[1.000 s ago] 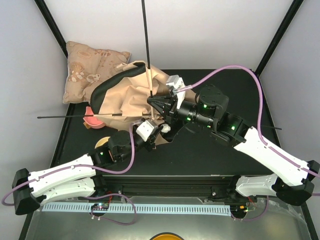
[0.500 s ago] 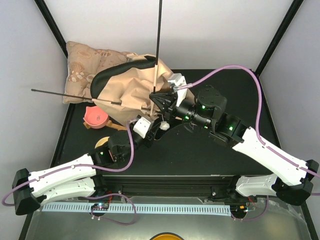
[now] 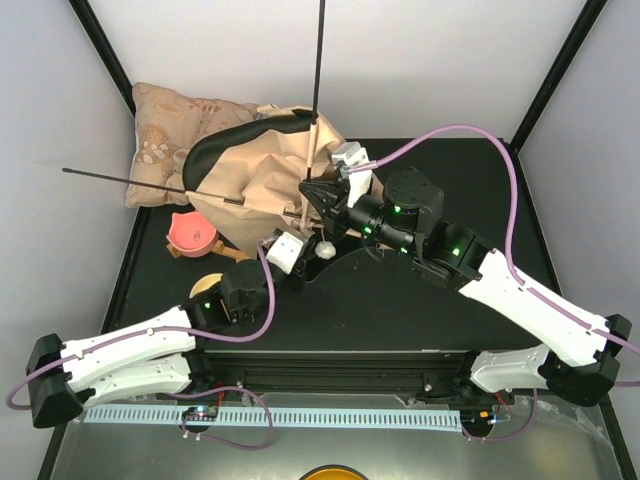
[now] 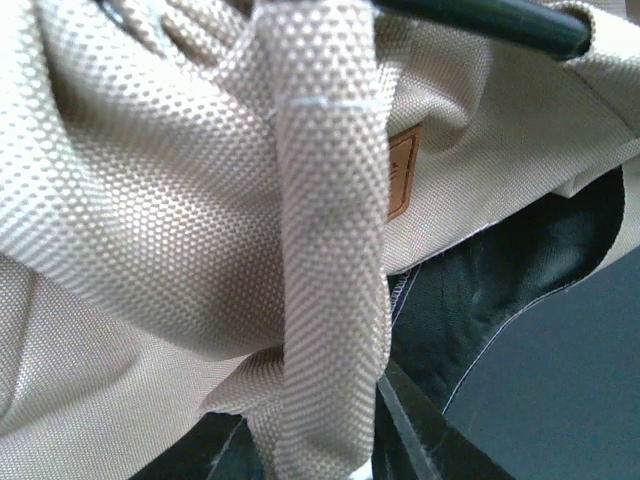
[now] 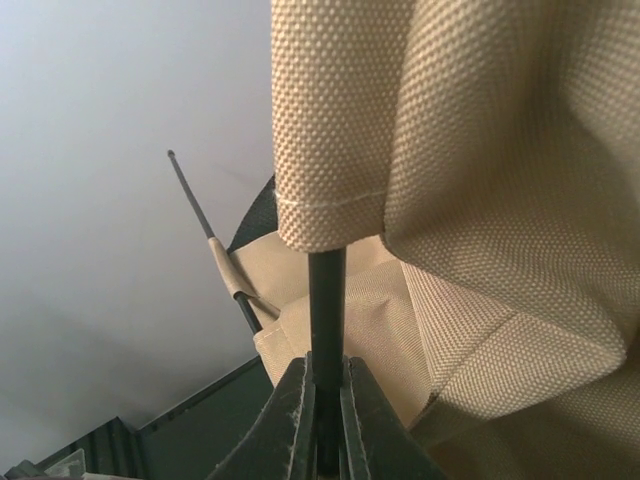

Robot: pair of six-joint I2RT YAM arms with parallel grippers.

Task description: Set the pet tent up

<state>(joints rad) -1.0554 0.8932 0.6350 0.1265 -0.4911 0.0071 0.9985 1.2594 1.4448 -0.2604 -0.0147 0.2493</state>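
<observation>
Two poles (image 3: 318, 60) in one pet tent (image 3: 260, 185); right fingers (image 5: 287, 420) clamped on one pole; left fingers' (image 4: 410, 428) grip unclear.

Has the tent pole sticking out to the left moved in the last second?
Yes. The pole swung rearward; it now crosses the near edge of the cushion.

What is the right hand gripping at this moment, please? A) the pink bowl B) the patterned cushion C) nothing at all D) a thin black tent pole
D: the right wrist view shows the right hand shut on the black pole just below where it enters the tan sleeve.
</observation>
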